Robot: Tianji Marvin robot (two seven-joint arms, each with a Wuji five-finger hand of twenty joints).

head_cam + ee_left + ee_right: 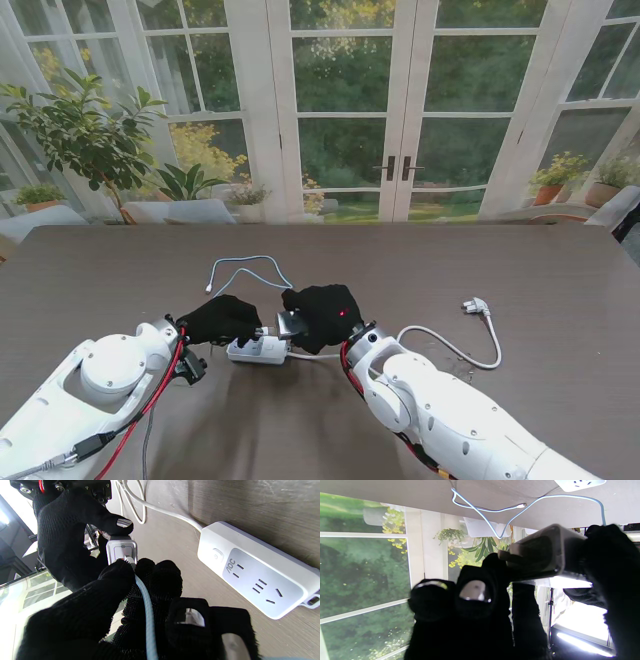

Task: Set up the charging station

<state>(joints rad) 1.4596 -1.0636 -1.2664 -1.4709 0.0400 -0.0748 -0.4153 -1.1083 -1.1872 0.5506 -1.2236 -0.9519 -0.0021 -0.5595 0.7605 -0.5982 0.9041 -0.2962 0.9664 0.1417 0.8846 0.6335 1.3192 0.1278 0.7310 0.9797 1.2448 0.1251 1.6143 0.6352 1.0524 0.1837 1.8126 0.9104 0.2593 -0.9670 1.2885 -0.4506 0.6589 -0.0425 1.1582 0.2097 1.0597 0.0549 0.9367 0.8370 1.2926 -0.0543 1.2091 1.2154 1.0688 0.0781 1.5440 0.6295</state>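
A white power strip [257,350] [257,570] lies on the dark table just under both hands. My right hand [322,316] [480,610], in a black glove, is shut on a grey charger block [291,322] [121,549] [540,552] and holds it above the strip. My left hand [220,319] [125,615] is shut on the plug end of a light blue cable [147,610] and presses it against the charger's port face. The cable's free length [245,268] [492,510] loops on the table farther from me.
The strip's white cord [450,345] runs right to its wall plug [474,306] lying on the table. The brown table [560,280] ends at glass doors [400,110]. Potted plants [85,130] stand indoors beyond its far edge.
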